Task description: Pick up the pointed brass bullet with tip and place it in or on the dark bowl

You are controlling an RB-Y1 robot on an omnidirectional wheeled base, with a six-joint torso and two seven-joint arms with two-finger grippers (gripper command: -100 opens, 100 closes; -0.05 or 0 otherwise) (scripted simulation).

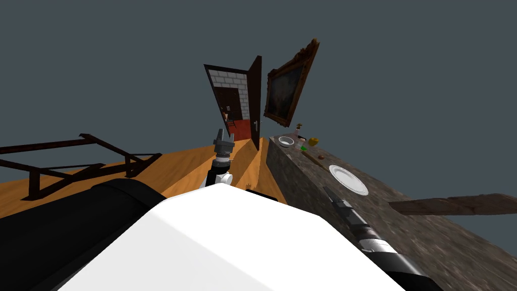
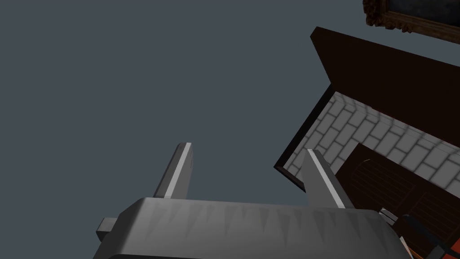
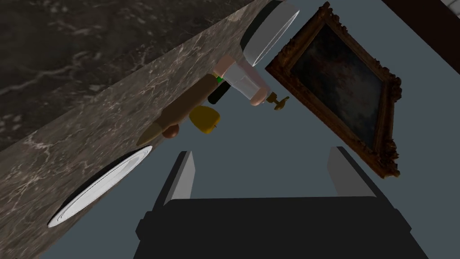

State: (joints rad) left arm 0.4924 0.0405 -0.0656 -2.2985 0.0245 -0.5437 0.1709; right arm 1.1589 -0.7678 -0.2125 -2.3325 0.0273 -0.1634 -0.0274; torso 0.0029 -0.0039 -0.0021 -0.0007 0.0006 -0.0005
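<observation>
While the right jaws are hanging over the dark stone desk (image 1: 404, 232) on the near side of the white plate (image 1: 348, 179), they are standing wide apart and gripping nothing, clear of the plate. The brass bullet (image 3: 177, 112) is lying on the desk just beyond the plate, its pointed tip facing the plate's far rim; I cannot tell whether the tip is touching that rim. A small brown ball (image 3: 170, 131) is sitting a little apart from the bullet near its tip, and a yellow lump (image 3: 204, 119) is resting near the ball, on the side away from the plate. Farther beyond the plate, past the bullet's blunt end, a pale bottle (image 3: 242, 81) is standing upright. The dark bowl (image 3: 252, 36), white inside, is sitting past the bottle at the desk's far end. The left jaws are hanging to the left of the plate, off the desk and above the wooden floor (image 1: 176, 166), also wide apart and gripping nothing.
</observation>
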